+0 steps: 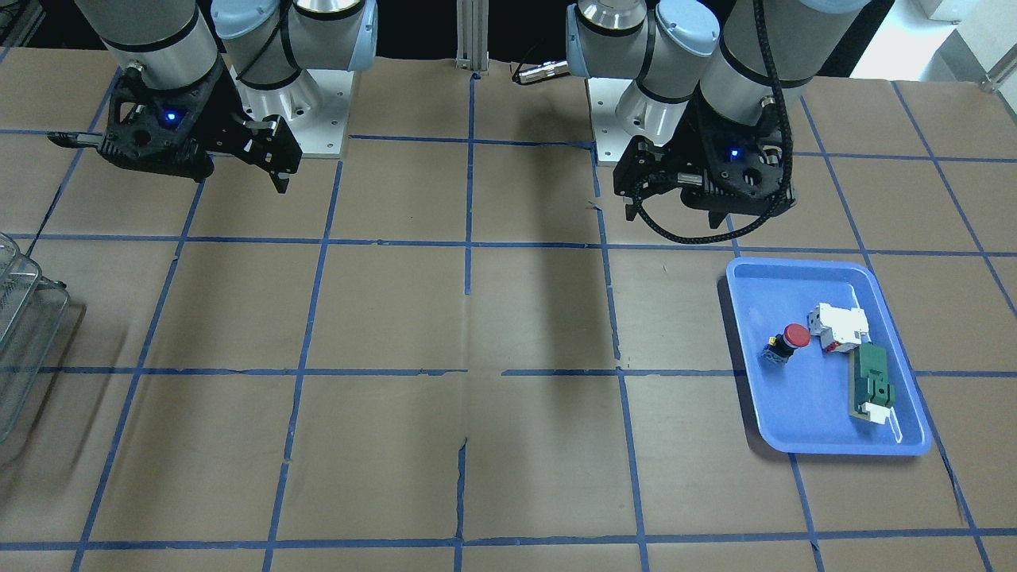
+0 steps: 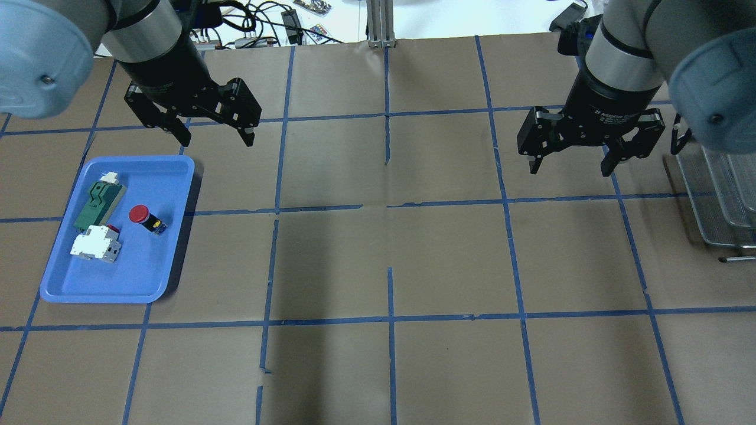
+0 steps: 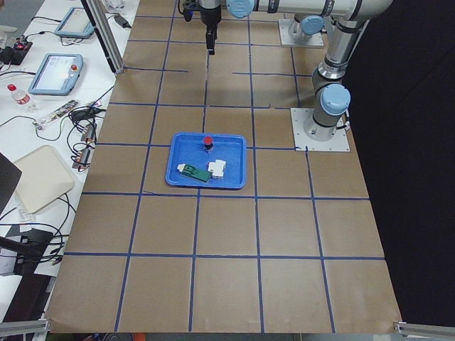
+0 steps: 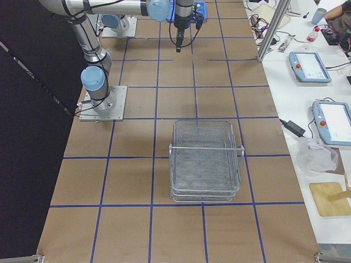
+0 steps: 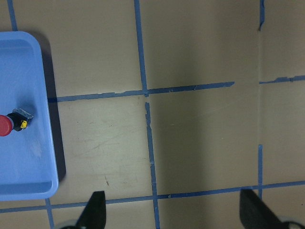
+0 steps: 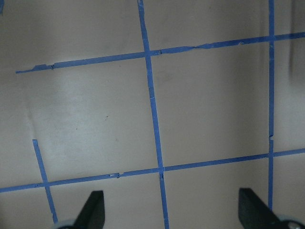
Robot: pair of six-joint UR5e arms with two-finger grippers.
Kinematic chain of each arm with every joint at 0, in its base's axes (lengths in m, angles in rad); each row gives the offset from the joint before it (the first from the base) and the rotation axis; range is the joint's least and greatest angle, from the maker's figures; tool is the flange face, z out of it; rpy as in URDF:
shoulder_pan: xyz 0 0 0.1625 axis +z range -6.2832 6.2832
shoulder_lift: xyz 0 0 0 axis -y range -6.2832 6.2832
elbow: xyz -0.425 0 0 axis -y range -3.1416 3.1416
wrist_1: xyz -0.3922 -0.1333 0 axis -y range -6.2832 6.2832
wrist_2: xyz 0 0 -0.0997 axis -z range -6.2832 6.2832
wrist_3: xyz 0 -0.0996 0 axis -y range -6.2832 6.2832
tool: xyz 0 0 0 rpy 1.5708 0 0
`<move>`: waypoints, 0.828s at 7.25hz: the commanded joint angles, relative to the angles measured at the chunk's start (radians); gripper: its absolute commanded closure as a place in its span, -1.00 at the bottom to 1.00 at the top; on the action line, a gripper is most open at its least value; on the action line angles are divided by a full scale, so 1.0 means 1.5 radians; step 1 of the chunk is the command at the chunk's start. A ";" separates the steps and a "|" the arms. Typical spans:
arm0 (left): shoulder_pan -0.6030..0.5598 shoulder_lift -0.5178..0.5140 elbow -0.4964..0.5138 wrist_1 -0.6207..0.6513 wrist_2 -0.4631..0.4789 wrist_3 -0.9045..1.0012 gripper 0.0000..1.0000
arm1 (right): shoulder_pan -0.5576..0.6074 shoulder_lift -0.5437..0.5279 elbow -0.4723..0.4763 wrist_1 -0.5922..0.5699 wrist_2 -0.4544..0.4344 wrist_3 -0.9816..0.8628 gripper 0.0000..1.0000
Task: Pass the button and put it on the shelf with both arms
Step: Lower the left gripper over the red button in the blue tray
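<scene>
The button (image 2: 143, 216), red-capped, stands upright in the flat blue tray (image 2: 118, 274) at the table's left; it also shows at the left edge of the left wrist view (image 5: 9, 124) and in the front view (image 1: 790, 340). My left gripper (image 2: 217, 139) hangs open and empty above the table, just beyond the tray's far right corner. My right gripper (image 2: 569, 168) hangs open and empty on the right side, beside the shelf (image 2: 720, 195). The shelf, a silvery wire rack, shows whole in the right side view (image 4: 205, 159) and holds nothing.
The tray also holds a white-and-red block (image 2: 94, 245) and a green block (image 2: 99, 198), both close to the button. The brown table is marked with a blue tape grid (image 2: 388, 212). The arm bases (image 1: 318, 111) stand at the table's back.
</scene>
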 commanded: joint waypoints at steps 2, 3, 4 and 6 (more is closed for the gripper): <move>0.015 0.009 -0.008 0.001 0.008 0.006 -1.00 | -0.001 0.000 0.000 -0.003 -0.001 0.000 -1.00; 0.030 0.008 -0.013 0.004 0.009 0.007 -1.00 | 0.000 0.000 0.000 -0.002 -0.001 0.000 -1.00; 0.083 0.004 -0.017 -0.001 0.008 0.037 -1.00 | 0.000 -0.001 0.001 -0.001 -0.001 0.000 -1.00; 0.228 -0.011 -0.070 0.012 0.001 0.150 -1.00 | 0.000 -0.001 0.003 -0.001 0.000 0.000 -1.00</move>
